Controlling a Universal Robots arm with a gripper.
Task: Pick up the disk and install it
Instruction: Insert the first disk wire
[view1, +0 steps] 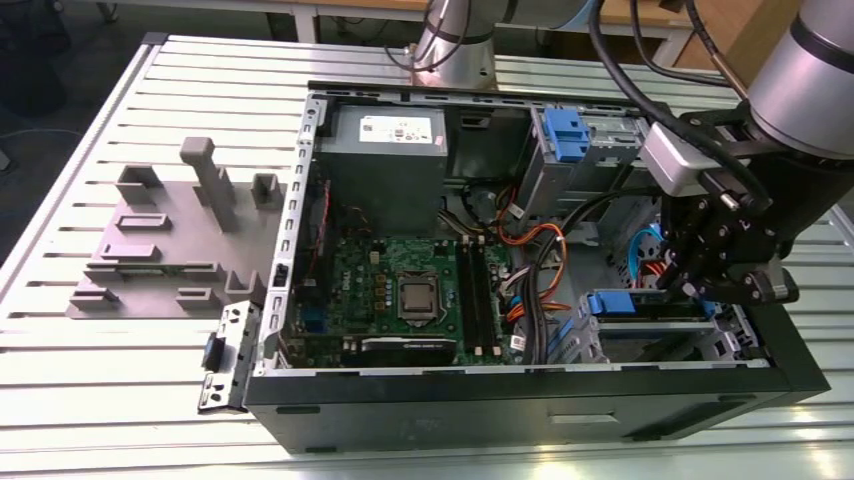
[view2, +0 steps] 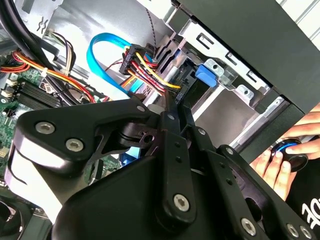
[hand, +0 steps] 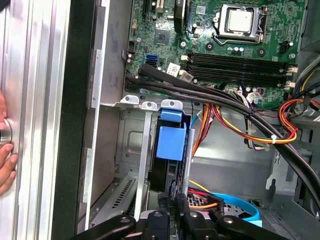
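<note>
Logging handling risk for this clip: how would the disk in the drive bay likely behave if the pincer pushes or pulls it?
The disk looks like a rigid slab, so it should not flex. It stands on edge between the metal bay rails, so it would probably slide along them rather than tip. The pincer grips the disk's upper edge; the blue plastic tab may bend first.

The disk stands on edge inside the computer case's drive bay. Its blue rail faces outward. A dark body shows beneath.
</note>
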